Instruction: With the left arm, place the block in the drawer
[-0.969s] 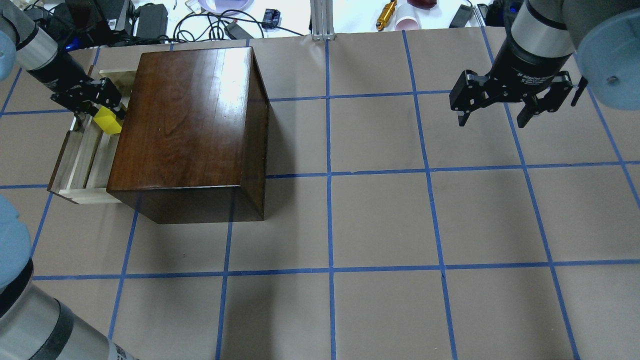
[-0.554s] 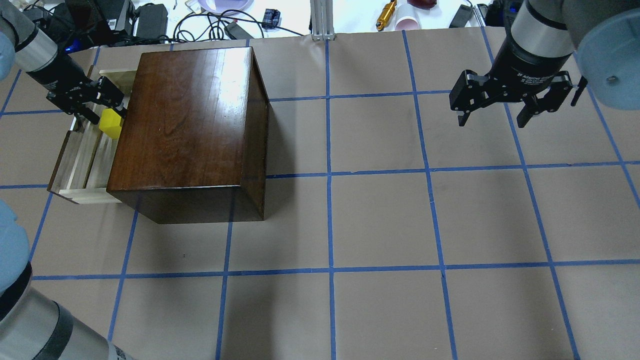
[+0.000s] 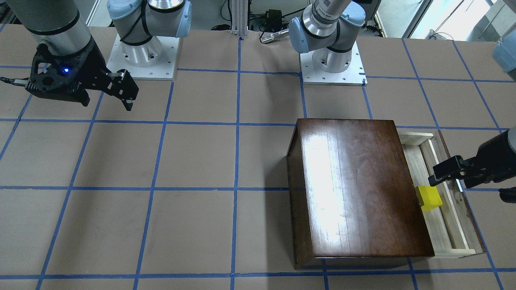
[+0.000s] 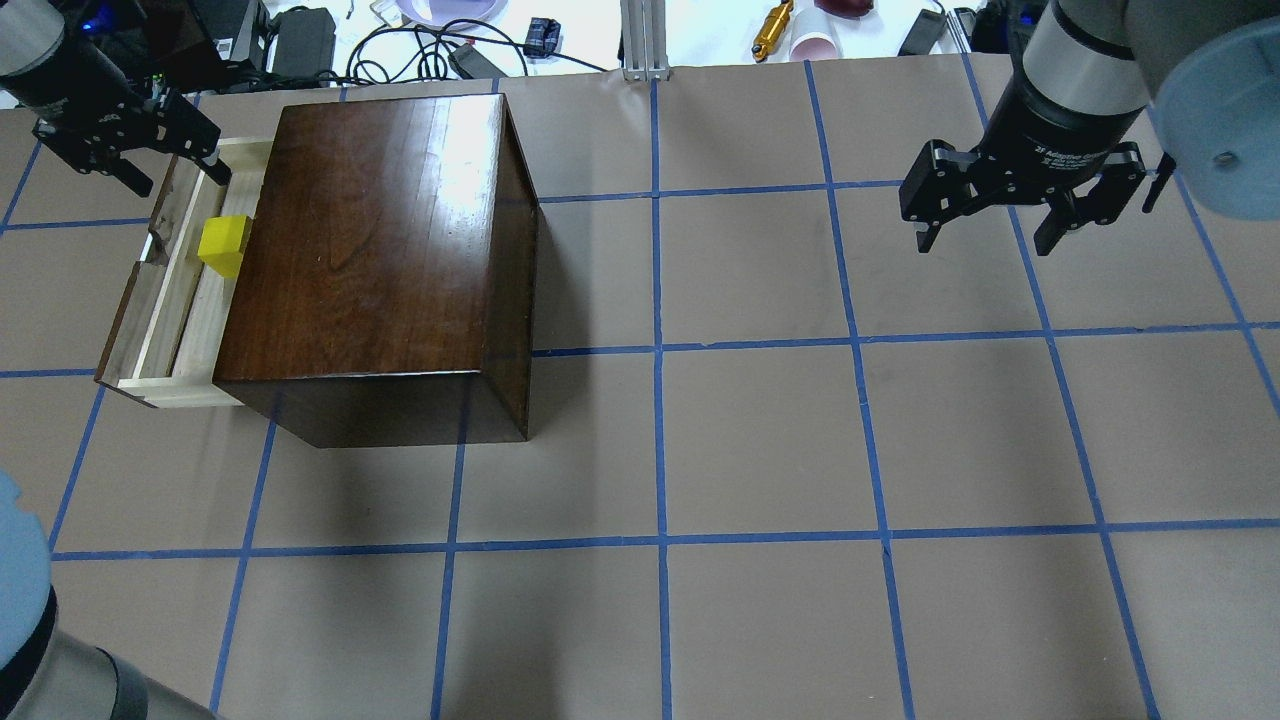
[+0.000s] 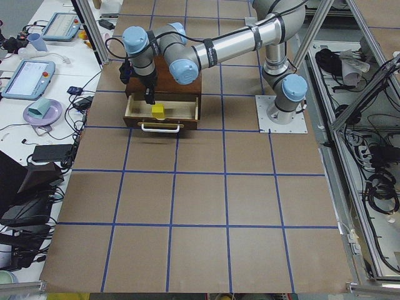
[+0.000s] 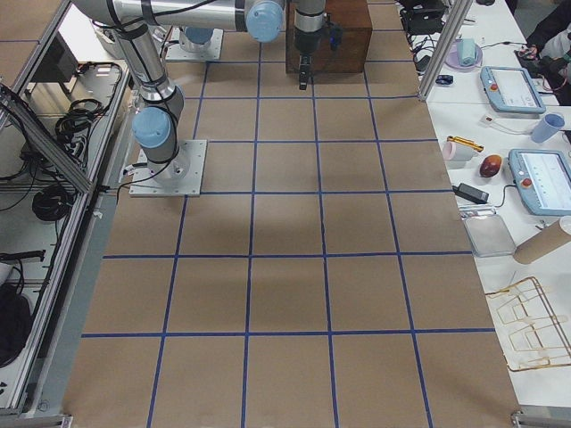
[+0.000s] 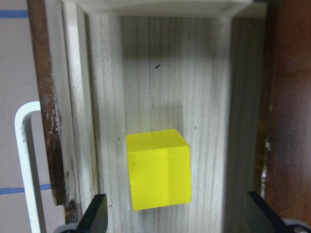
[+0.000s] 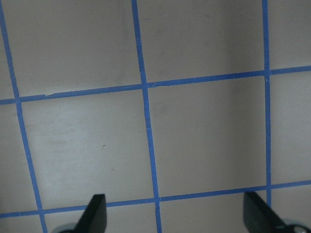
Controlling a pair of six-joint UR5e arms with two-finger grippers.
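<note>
From the front, the block [image 3: 429, 197] sits loose on the drawer [image 3: 441, 231] floor close beside the dark casing [image 3: 354, 185], where it might jam if the drawer slid in. From overhead, the left claw [image 4: 178, 172] hangs spread and empty above the drawer's far end; the right claw [image 4: 985, 240], also spread, shows white print, seemingly "2F Adaptive".

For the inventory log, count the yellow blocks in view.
1. The block lies on the floor of the open drawer, beside the box. Others could hide inside the box.

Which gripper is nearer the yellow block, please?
Left. The left gripper hovers open over the drawer, close to the block; the right gripper hangs across the table, beyond the wooden box.
</note>
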